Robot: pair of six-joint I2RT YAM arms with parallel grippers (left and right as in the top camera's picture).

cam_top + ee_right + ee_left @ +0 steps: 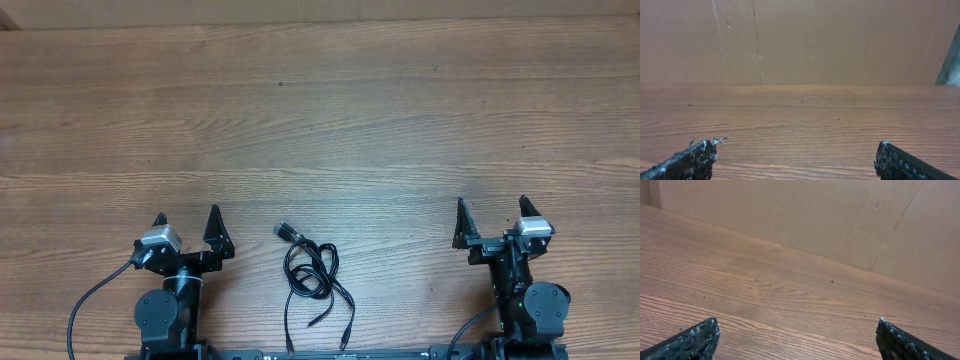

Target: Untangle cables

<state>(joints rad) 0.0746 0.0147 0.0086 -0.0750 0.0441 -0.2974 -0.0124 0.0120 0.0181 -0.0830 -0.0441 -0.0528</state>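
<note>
Placement: the cables [309, 270] are lying in the lower centre of the overhead view, on the wooden tabletop [320, 120], between the two arms and close to the bottom edge. The thin black cords are forming a loose bundle of overlapping loops. A silvery plug [283, 231] is sticking out at the upper left of the bundle, and several loose ends are trailing toward the bottom edge of the frame.

Gripper state: the left gripper [187, 222] is sitting at the lower left with its jaws spread wide, holding nothing. The right gripper [492, 210] is sitting at the lower right, likewise wide and empty. Both are standing well apart from the bundle. Neither wrist view is showing the cables; each is showing only bare wood and a cardboard wall [800, 40] beyond the fingertips.

Handling (judgement): the cords are looking light, limp and thin. A pull on one strand is likely to drag the whole bundle, and a strand lying flat on the wood is likely to slip out of a shallow pinch. The silvery plug is appearing to be the stiffest and thickest part, so it is offering the surest hold. A second hold on a loop at the opposite side, or on a trailing end, is looking advisable. Hard pulling is risking tighter crossings.
</note>
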